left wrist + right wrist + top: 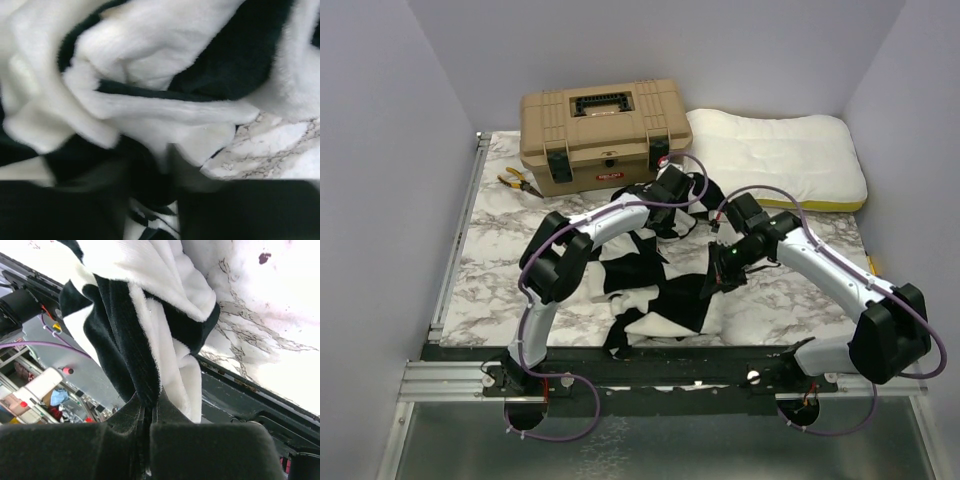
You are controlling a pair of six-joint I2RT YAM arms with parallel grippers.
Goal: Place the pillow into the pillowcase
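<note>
The black and cream checkered pillowcase (655, 285) lies crumpled on the middle of the marble table (510, 260). The white pillow (780, 155) with a yellow edge strip lies at the back right, apart from it. My left gripper (682, 205) is at the pillowcase's far edge. In the left wrist view its jaws (150, 165) are blurred and dark, with a thick fold of the fabric (150, 90) between them. My right gripper (717, 278) is at the pillowcase's right edge. In the right wrist view it (150, 407) is shut on a fold of the fabric (145, 315), which it holds lifted.
A tan toolbox (605, 130) stands at the back left, next to the pillow. Yellow-handled pliers (520, 182) lie in front of its left corner. Walls close in on the left, back and right. The table's front edge carries a metal rail (450, 380).
</note>
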